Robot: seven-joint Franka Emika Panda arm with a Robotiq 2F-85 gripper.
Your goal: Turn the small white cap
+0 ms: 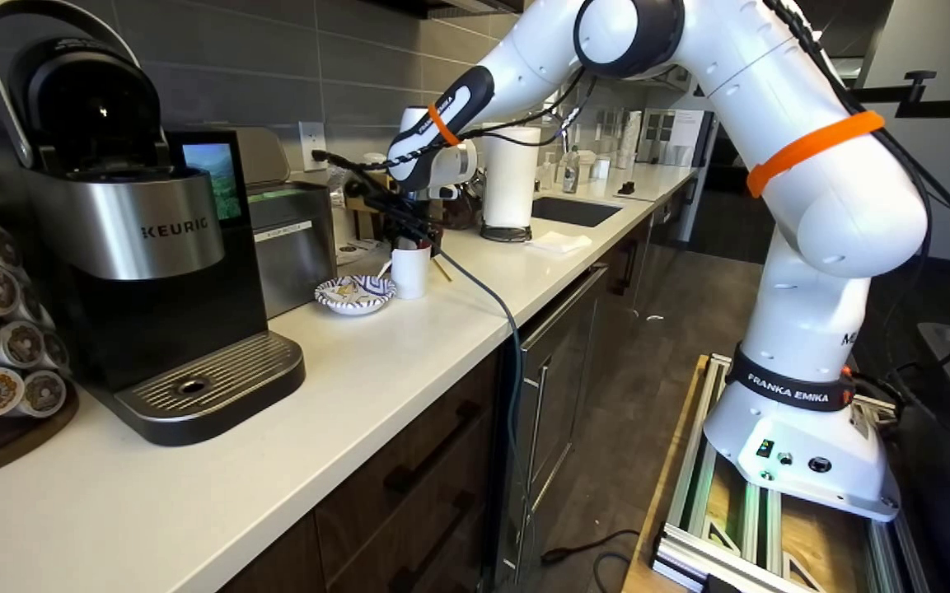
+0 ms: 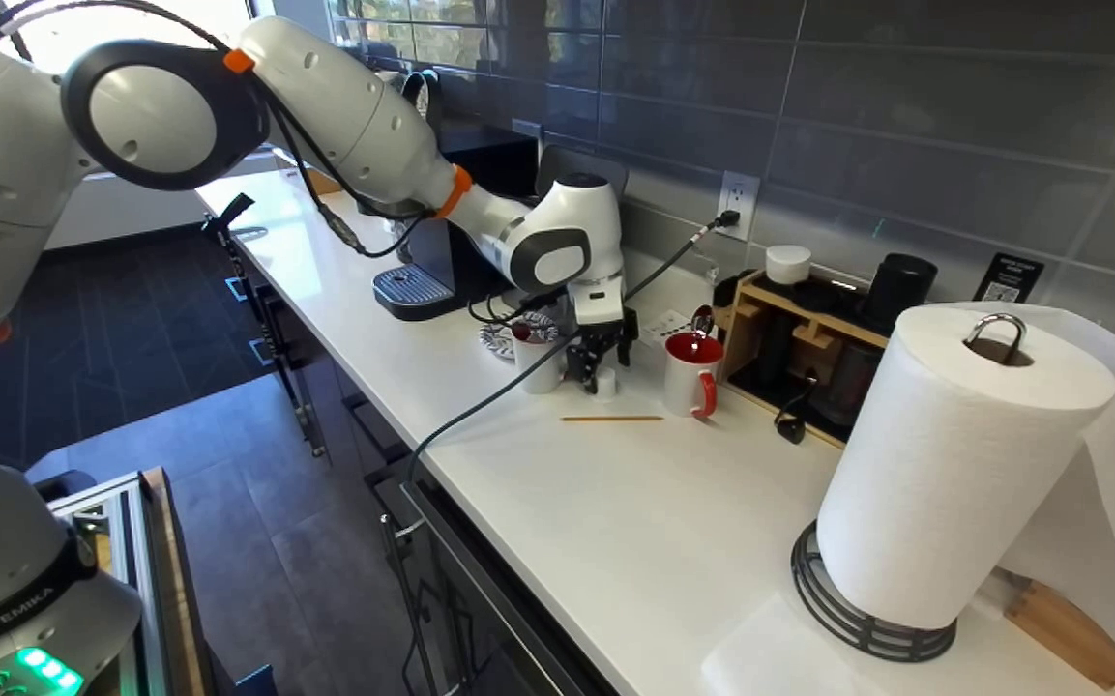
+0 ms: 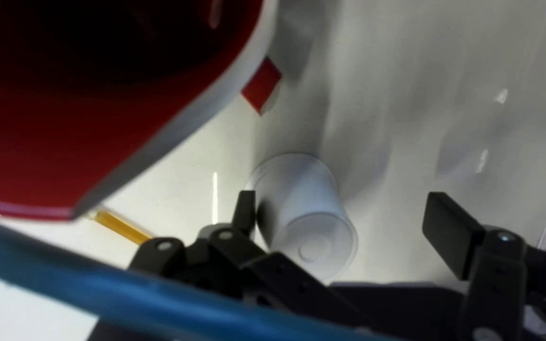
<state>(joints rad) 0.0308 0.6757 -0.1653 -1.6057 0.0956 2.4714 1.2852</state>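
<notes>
My fingers (image 3: 243, 213): apart | white cap (image 3: 305, 215): upright on the counter (image 2: 557, 503), between them, just beside one, touching or not I cannot tell, well clear of the other | judgement: I should centre on it before closing

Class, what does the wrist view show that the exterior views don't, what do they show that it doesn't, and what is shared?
Only the wrist view: a faint ring on the small white cap.
Only the exterior views: the coffee maker, paper towel roll and patterned bowl, all in both.
Shared: the gripper, blue cable and pencil; an exterior view also shows the small white cap and red-lined mug.
</notes>
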